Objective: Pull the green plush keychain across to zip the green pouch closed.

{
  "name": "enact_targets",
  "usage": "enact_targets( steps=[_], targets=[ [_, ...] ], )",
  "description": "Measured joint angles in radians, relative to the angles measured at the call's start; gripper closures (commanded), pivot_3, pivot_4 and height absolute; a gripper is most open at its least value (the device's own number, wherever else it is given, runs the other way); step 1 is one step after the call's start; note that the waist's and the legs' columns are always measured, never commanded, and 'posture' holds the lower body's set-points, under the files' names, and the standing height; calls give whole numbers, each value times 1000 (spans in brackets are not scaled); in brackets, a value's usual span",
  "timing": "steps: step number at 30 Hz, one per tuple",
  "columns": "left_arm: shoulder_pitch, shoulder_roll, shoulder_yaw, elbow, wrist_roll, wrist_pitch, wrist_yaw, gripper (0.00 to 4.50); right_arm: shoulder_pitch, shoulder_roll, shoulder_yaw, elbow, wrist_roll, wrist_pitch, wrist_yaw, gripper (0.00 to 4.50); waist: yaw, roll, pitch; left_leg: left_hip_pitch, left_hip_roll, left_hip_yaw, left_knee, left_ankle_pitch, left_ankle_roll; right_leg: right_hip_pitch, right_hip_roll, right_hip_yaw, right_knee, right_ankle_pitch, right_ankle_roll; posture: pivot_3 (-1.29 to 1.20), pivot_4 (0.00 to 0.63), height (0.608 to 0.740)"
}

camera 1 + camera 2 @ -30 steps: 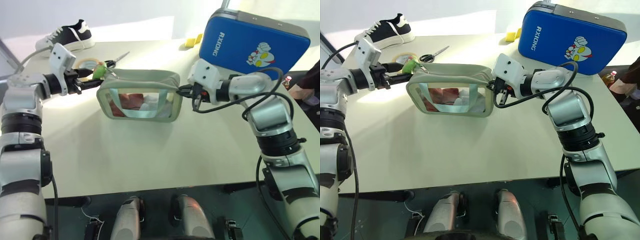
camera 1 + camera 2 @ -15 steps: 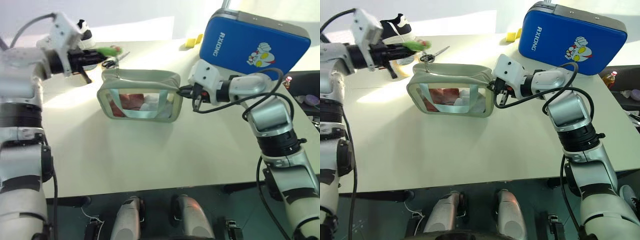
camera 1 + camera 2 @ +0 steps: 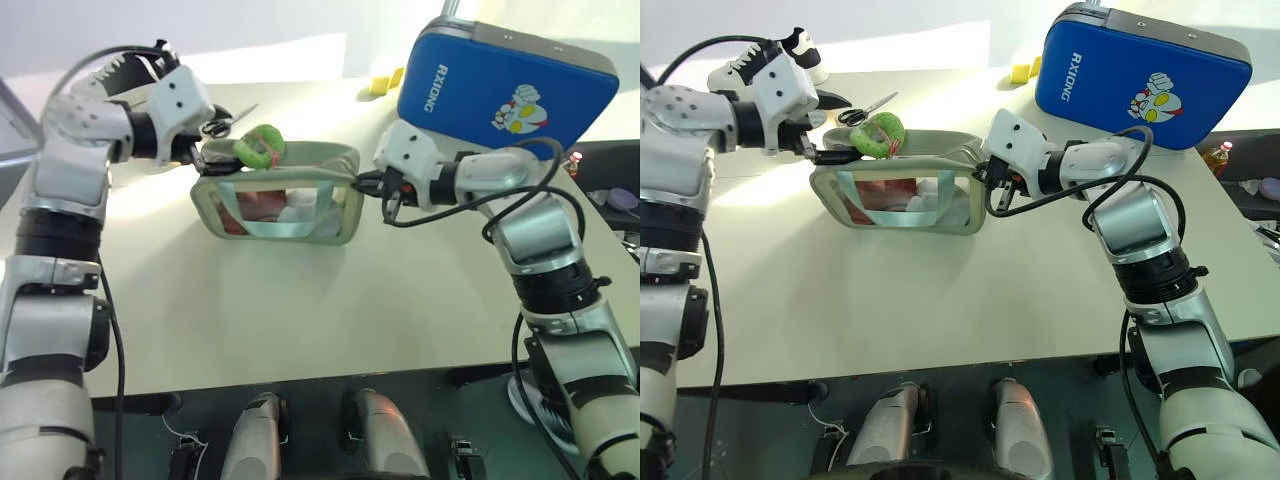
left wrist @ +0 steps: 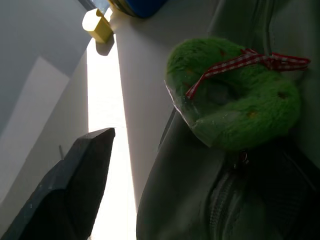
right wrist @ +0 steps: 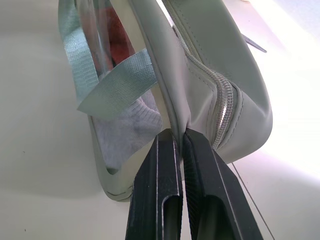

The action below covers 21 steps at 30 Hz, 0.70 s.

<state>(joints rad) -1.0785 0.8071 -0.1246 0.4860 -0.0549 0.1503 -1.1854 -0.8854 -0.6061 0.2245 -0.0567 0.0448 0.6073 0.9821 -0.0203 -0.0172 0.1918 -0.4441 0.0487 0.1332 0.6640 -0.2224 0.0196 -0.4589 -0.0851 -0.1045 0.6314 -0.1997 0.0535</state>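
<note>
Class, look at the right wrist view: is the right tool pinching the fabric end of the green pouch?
Yes: the right tool is shut on the green pouch, its fabric end pinched between both fingers.

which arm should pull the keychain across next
Right. The open left gripper sits right beside the green plush keychain lying on the green pouch, and can brace the pouch's left end, while the right gripper, now shut on the far end, can let go and pull.

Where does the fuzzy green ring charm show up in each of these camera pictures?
Left eye view: green plush keychain on the green pouch's top, left end.
Right eye view: same spot.
Left wrist view: close up.
Right wrist view: not in it.
Shared landmark: the pouch.
</note>
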Motion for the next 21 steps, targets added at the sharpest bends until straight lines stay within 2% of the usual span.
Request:
enact_targets(
  steps=[4,7,14,17,21],
  targets=[
    [-11,109,20,-48,-13,53,-82,27,-2,0,1,7,0,-11,-1,4500,0,0,0,0,1,0,0,0,0,0,0,0,0,0,0,0,150,740],
    [51,173,43,-120,-31,77,-126,27,-5,3,1,20,-1,-15,-3,4500,2,1,0,1,1,-1,0,0,0,0,-1,0,0,0,0,0,150,740],
    [256,152,41,-244,-43,126,-105,27,-9,4,3,25,-1,-18,-3,4500,4,0,0,0,1,-1,0,0,0,0,-1,0,0,0,0,0,150,740],
    [263,116,41,-241,-32,123,-39,850,-9,4,4,24,-1,-16,-2,4500,6,0,0,0,1,-1,0,0,0,0,0,0,0,0,0,0,150,740],
    [261,98,41,-231,-33,122,-7,2989,-9,4,6,23,-1,-16,3,4500,4,0,0,0,1,0,0,0,0,0,0,0,0,0,0,0,150,740]
  ],
)
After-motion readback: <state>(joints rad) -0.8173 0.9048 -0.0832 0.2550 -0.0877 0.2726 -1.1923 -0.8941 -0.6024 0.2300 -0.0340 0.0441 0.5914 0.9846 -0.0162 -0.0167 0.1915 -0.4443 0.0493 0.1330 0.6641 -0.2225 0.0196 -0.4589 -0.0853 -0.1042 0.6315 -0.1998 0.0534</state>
